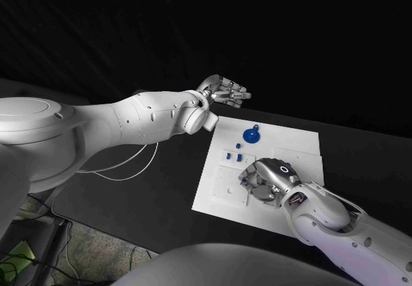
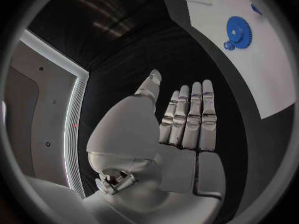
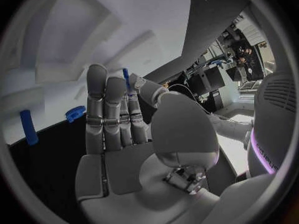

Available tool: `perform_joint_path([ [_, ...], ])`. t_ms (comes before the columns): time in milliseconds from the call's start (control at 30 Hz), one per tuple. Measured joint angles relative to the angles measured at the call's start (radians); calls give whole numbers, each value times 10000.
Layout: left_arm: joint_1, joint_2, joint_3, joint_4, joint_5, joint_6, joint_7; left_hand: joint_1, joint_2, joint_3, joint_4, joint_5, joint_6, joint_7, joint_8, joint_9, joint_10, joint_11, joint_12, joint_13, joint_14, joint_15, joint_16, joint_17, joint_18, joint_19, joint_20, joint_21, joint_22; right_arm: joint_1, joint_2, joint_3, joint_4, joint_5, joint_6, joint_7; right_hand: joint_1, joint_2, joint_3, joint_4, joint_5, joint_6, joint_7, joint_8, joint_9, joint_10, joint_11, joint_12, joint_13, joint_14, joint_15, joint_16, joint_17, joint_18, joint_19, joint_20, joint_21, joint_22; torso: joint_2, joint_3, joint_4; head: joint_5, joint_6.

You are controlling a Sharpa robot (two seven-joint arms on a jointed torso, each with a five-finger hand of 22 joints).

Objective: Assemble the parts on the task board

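Note:
The white task board (image 1: 296,143) lies in the middle of the black table. A large blue gear (image 1: 250,135) sits near its far edge and also appears in the left wrist view as the gear (image 2: 238,31). Two short blue pegs (image 1: 233,157) stand at the board's left side. My right hand (image 1: 270,180) hovers low over the board's middle; in its wrist view the thumb and a finger pinch a thin blue peg (image 3: 126,77). My left hand (image 1: 225,90) hangs off the board past its far left corner, its fingers (image 2: 190,114) straight and holding nothing.
In the right wrist view a blue peg (image 3: 28,127) and a small blue toothed part (image 3: 74,113) stand on the board (image 3: 69,40) beyond the fingers. A white cable (image 1: 128,164) trails on the table left of the board. Black tabletop (image 1: 361,149) surrounds the board.

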State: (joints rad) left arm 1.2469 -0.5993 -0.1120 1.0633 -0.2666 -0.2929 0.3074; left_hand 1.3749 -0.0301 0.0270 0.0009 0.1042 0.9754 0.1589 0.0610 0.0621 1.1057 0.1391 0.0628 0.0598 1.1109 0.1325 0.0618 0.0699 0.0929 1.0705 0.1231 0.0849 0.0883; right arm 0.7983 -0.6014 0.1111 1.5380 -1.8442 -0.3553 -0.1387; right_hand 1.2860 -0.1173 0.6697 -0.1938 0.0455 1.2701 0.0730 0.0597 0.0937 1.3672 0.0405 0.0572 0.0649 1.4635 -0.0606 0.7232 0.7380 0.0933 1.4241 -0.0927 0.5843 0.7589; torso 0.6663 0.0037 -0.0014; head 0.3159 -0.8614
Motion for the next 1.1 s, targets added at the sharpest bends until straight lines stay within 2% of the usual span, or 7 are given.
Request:
perform_joint_path([
  [533,-38,6,-10,-32,5,42,-10,0,0,0,0,0,0,0,0,0,-37,37,0,-1,0,0,0,0,0,0,0,0,-21,-4,12,11,-112,-146,-91,-108,-2,-2,23,-26,-29,-14,14,0,-3,-4,-4,0,-1,-19,-19,0,-21,0,37,-33,-37,280,0,2,12,-1,-62],
  [1100,-54,6,-30,-60,8,123,-25,0,-1,-30,30,0,0,0,0,0,-36,36,0,0,0,0,0,0,0,0,0,0,-44,-21,45,-2,-180,-179,-196,-198,-56,-56,68,-34,-32,-15,15,-1,-9,20,20,-3,-2,-18,-17,0,-32,-1,52,-18,-153,438,-5,3,9,-25,-71],
])
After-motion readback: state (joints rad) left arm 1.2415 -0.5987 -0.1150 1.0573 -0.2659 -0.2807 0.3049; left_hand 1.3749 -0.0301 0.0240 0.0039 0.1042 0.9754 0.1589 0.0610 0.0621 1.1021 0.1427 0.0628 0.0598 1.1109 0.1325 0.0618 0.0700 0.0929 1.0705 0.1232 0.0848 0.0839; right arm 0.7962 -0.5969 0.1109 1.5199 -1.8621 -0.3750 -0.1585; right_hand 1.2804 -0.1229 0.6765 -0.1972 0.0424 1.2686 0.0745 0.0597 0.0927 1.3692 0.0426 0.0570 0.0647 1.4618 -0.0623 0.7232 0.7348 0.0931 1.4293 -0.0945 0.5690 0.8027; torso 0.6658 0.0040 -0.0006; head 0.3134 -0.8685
